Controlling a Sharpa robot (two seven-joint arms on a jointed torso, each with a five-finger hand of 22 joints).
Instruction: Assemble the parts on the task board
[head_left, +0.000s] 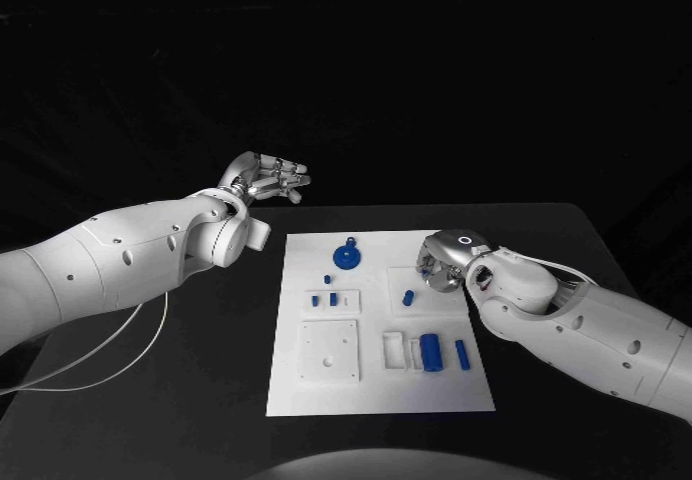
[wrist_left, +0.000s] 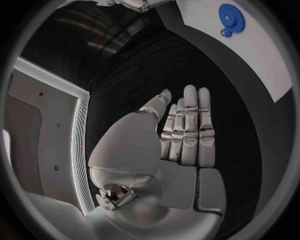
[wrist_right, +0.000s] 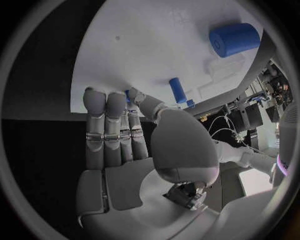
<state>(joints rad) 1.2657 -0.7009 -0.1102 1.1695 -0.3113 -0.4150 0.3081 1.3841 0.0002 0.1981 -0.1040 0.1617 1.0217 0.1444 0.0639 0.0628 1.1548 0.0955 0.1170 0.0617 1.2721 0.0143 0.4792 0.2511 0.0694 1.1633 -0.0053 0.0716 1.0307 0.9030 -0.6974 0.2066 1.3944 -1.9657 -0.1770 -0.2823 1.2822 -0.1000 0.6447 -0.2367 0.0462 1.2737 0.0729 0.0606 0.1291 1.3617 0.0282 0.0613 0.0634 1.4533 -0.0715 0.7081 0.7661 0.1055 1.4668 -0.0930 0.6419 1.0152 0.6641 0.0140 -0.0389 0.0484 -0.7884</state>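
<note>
I am holding my left hand (head_left: 267, 178) up off the table (head_left: 202, 400), beyond the far left corner of the task board (head_left: 382, 395); its fingers are lying straight and close together, released, grasping nothing. My right hand (head_left: 440, 268) is hovering low over the board's right edge, fingers closed around a small blue peg (head_left: 408, 296). I am seeing a bit of blue between them, so I am reading it as gripping, though the thumb is hiding part of the palm.

By my judgement the assembly is barely started. The blue gear (head_left: 348, 256) is sitting at the far end of the board, two little blue pins (head_left: 325, 298) are lying left of centre, and a blue cylinder (head_left: 431, 353) with a slimmer blue rod (head_left: 462, 352) is resting near the white blocks (head_left: 329, 350). Most pieces are looking loose and are waiting to be seated.

The right wrist view is giving me the peg between my fingertips (wrist_right: 105, 100) and the hollow end of the cylinder, which the head view is not resolving. The left wrist view is confirming the bare palm.
</note>
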